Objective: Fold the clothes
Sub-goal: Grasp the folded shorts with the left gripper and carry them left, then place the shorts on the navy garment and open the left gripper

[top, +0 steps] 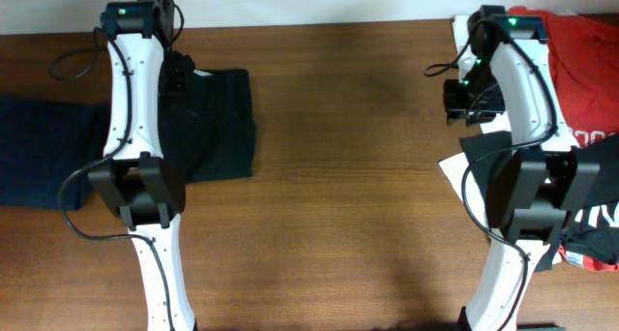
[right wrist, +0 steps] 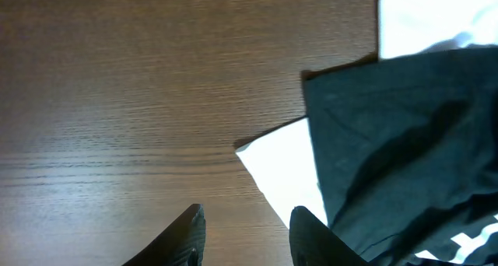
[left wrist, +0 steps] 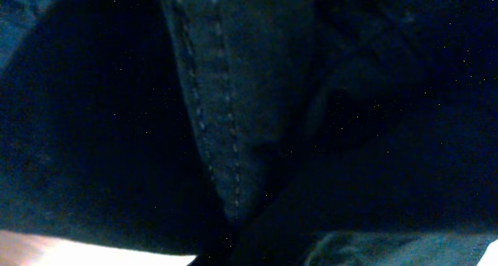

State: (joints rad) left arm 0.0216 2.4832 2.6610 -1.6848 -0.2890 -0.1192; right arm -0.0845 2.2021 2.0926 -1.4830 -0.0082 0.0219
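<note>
Left gripper (top: 182, 87): closed on a stitched fold of the black garment (top: 224, 128) (a navy garment (top: 39, 147) lies just left of it).
Right gripper (right wrist: 247, 229): partly open, empty, over the table (right wrist: 117, 103), near a white cloth (right wrist: 284, 169).

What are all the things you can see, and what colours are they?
table: one, brown wood, under everything
black cloth: one, black, left side
blue cloth: one, navy, far left
red cloth: one, red, back right corner
white cloth: at least one, white, right side
lettered cloth: one, black with white letters, lying on the white cloth
left arm: one, white and black, over the black cloth
right arm: one, white and black, right side
right gripper: one, black, open over bare table
</note>
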